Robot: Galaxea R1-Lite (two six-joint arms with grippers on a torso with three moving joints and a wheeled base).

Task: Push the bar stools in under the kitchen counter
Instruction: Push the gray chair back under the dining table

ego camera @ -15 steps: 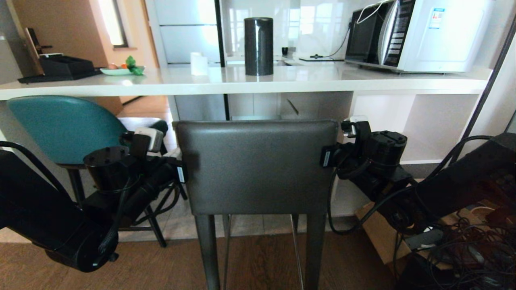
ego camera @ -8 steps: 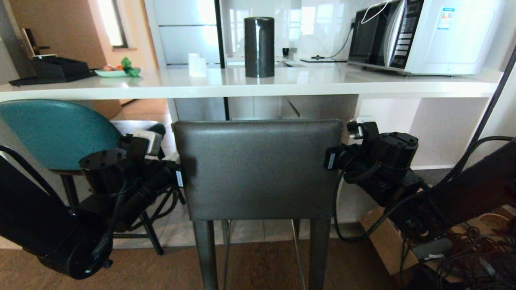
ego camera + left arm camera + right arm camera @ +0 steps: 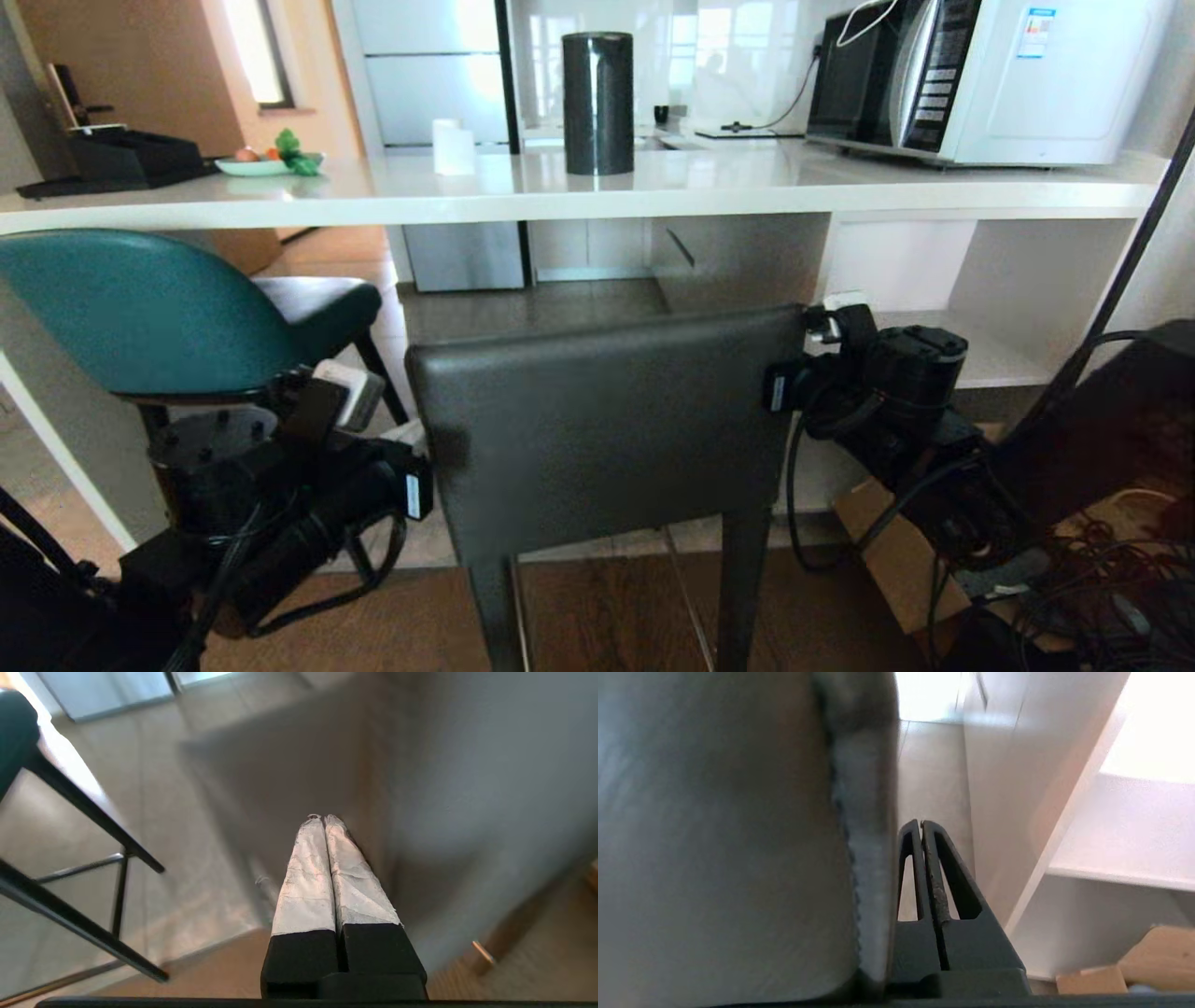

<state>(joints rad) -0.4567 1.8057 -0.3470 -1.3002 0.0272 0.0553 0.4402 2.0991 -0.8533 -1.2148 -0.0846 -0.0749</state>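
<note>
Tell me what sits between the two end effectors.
The grey stool's backrest: the left end effector is at one side edge, the right at the other, seen in the head view.

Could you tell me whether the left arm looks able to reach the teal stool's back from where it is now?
Probably yes: the left gripper sits beside the grey stool, and the teal stool stands just beyond it with nothing between.

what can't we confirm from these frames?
- Grey stool seat and feet: head view, seat hidden behind its backrest, legs cut off by the bottom edge.
- How far the grey stool sits under the counter: no side view.
- Left end effector contact with the stool: left wrist view blurred.
- Right end effector contact: fingers beside the backrest edge, touch unclear.
- Teal stool feet: behind the left arm.
</note>
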